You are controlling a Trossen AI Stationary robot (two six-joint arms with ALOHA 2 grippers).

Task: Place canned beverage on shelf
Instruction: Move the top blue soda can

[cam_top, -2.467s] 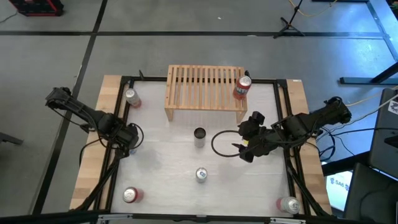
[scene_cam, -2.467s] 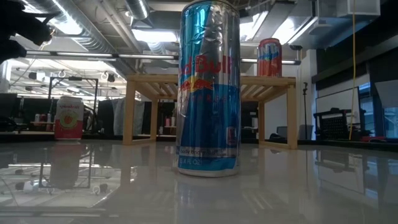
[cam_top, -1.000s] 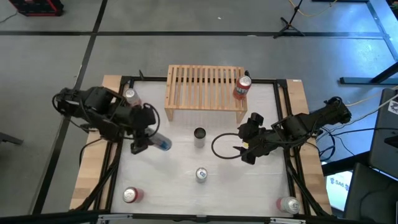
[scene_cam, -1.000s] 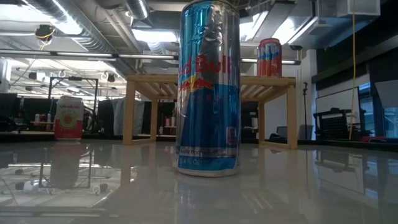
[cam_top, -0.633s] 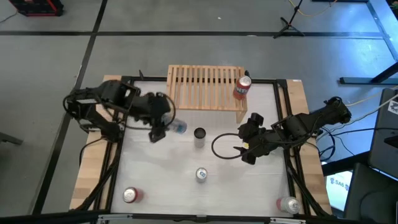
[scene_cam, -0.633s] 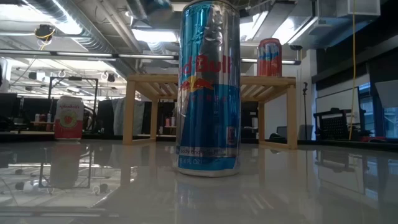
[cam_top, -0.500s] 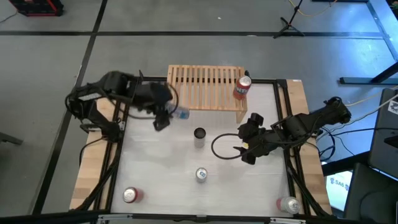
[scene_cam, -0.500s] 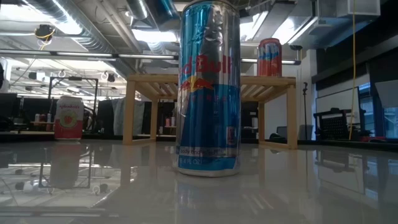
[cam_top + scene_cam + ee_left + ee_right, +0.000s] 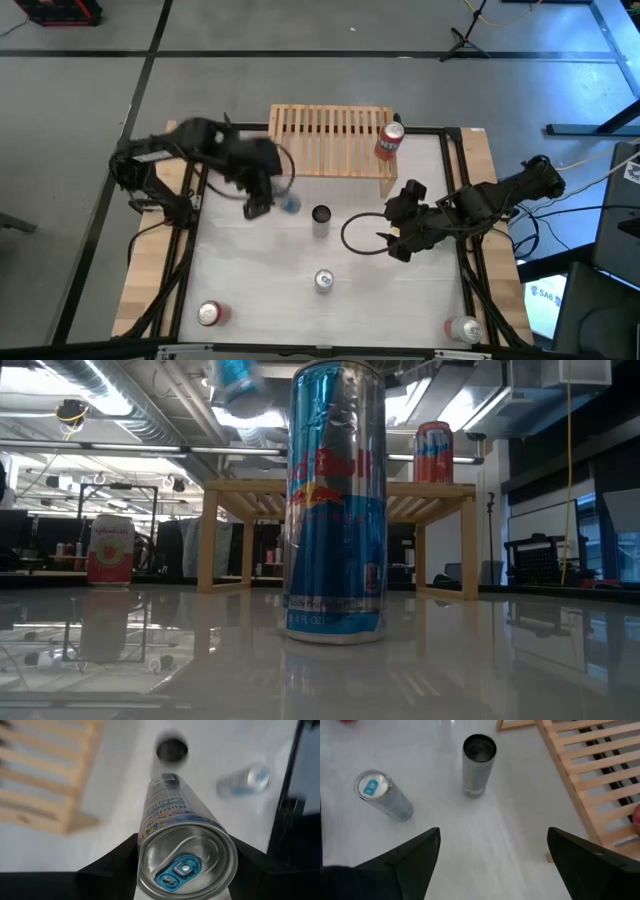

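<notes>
Left gripper (image 9: 182, 870): jaws clamped on a blue-topped can (image 9: 289, 205), which has been carried up from the left counter (image 9: 260, 290) and now hangs just off the near-left corner of the shelf (image 9: 330, 140). Carry nearly done; release is next. Dark can (image 9: 320, 219) stands mid-counter. Red can (image 9: 389, 140) already sits at shelf's right end. Right gripper (image 9: 492, 852): jaws wide, empty, waiting right of centre.

A tripod stand (image 9: 463, 40) and a red case (image 9: 62, 11) sit on the grey floor (image 9: 80, 90).
</notes>
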